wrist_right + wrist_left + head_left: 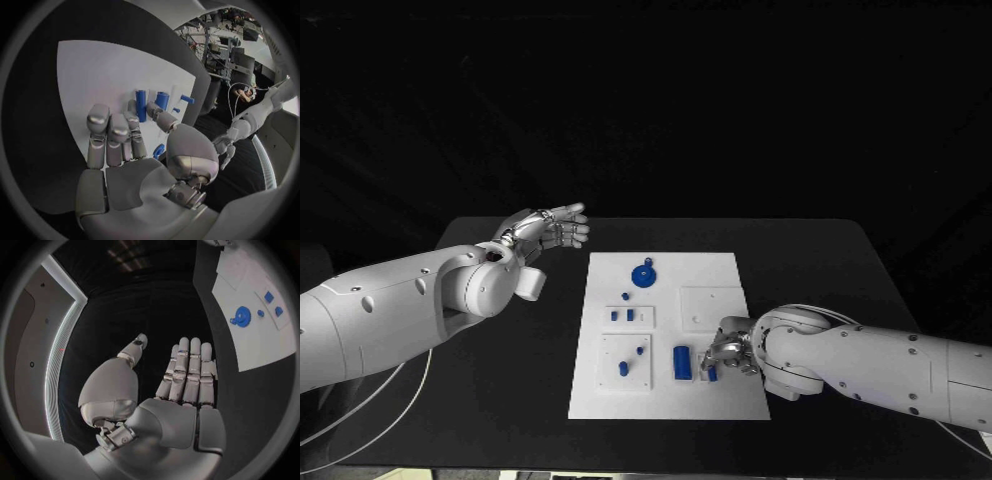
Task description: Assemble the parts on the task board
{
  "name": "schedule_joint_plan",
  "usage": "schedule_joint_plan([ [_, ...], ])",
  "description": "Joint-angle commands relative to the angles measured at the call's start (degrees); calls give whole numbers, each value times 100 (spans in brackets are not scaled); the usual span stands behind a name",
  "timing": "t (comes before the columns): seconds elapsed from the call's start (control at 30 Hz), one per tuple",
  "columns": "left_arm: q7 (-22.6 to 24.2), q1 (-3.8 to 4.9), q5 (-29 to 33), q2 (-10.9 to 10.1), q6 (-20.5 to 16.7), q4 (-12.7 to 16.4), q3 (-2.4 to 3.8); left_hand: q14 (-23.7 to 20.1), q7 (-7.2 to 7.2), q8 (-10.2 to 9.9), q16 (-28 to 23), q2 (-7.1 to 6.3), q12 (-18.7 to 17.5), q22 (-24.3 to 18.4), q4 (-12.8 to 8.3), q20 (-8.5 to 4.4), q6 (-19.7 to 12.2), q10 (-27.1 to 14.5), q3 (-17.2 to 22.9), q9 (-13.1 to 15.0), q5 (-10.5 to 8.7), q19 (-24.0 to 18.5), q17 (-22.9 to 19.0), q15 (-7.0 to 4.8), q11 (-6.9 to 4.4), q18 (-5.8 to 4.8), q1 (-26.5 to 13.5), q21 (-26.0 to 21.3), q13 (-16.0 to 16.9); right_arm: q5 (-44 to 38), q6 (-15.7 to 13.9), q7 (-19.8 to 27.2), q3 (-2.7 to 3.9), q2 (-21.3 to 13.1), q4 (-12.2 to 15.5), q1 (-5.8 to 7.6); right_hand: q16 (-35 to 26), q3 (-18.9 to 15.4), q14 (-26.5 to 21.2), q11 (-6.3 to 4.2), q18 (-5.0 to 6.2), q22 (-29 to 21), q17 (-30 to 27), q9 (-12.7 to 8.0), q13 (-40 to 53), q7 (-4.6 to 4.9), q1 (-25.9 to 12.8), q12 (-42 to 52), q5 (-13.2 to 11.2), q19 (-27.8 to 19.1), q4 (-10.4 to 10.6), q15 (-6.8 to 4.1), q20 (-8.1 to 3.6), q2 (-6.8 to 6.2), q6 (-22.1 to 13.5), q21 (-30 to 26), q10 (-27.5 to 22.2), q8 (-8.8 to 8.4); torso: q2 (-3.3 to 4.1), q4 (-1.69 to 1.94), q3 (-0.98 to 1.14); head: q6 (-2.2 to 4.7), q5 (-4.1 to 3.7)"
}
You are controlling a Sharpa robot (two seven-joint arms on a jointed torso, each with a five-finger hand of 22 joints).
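White rectangular task board (711, 275) lying mid black desk (819, 250), right hand (727, 352) low over board's near right corner, fingers curled beside blue cylindrical part (682, 362), grip on anything cannot be told, left hand (548, 228) flat and empty, fingers apart, off board's far left, round blue part (643, 273) at board's far end.

A: Head view, lighting? 
B: Dim overall. The backdrop is near black and the desk (826, 255) barely separates from it. The task board (718, 405) is the brightest surface, evenly lit from above, with no hard shadows on it.

A: Glare? 
B: Small highlights on the silver fingers (567, 232) of the left hand (548, 228). In the left wrist view a pale strip light (62, 345) glows along the circle's side.

A: Distortion? 
B: Both wrist views are fisheye; the board's straight edges bow, and the rims darken and go soft. The right hand (128, 150) looks sharp up close; the bright room behind it is blurred.
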Motion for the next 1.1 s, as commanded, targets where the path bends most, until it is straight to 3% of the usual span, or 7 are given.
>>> schedule_joint_plan([
  [0.03, 29, 5, 10, 6, 94, 16, 4, 17, -8, 29, -22, 43, 25, 10, -5, 19, -32, 20, -10, -10, -18, 8, 9, 32, -20, 116, -18, -20, -7, 31, 47, 5, -2, 34, -22, -5, -24, -46, 10, -5, 309, 77, -7, -1, 9, 14, -55, -13, -36, 0, 1, -41, -7, -3, 43, 23, 31, 17, -1, 1, -2, -2, 7],
  [0.53, 24, 5, 9, -7, 105, 26, 4, 17, -9, 31, -27, 46, 25, 13, -1, 20, -30, 22, -11, -10, -18, 8, 14, 33, -22, 117, -21, -23, -7, 70, 50, 39, -2, 203, -214, -39, -21, -175, 4, -11, 309, 71, -4, -13, 22, 7, -225, -19, -120, 2, 62, -50, -24, -105, 48, 18, 29, 12, 4, 2, 0, -10, 25],
  [1.1, 14, 5, 8, -12, 105, 28, 4, 17, -9, 33, -31, 45, 25, 17, 1, 21, -30, 24, -12, -11, -18, 8, 19, 34, -22, 118, -21, -27, -8, 75, 64, 55, -3, 210, -207, -60, -19, -312, -4, -12, 309, 69, -1, -10, 33, 8, -306, -25, -119, -4, 25, -52, -45, -229, 27, 16, 17, 9, 0, -1, 2, -31, 44],
])
